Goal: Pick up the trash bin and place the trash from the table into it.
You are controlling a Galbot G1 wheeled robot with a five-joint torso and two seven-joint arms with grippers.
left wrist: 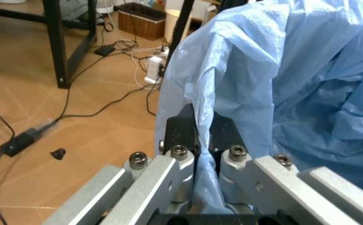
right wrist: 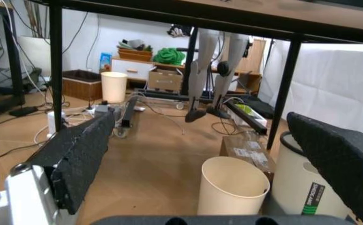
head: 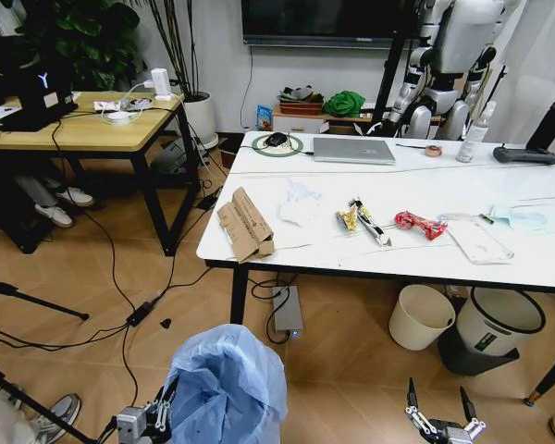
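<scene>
- Head view: left hand (head: 157, 416) holds bin (head: 227, 388) low, off the table's (head: 370, 254) front-left corner. Trash (head: 245, 225) spread along the front edge. Right hand (head: 441, 412) below that edge, fingers apart.
- Left wrist view: fingers (left wrist: 185, 133) clamped on bin's (left wrist: 282, 84) blue bag.
- Right wrist view: pads (right wrist: 81, 150) wide apart, holding nothing, under table.

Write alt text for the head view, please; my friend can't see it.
The robot's left gripper holds a trash bin by its blue bag, before a marble table strewn with cardboard, tissue and wrappers. Its open right gripper hangs low.
</scene>
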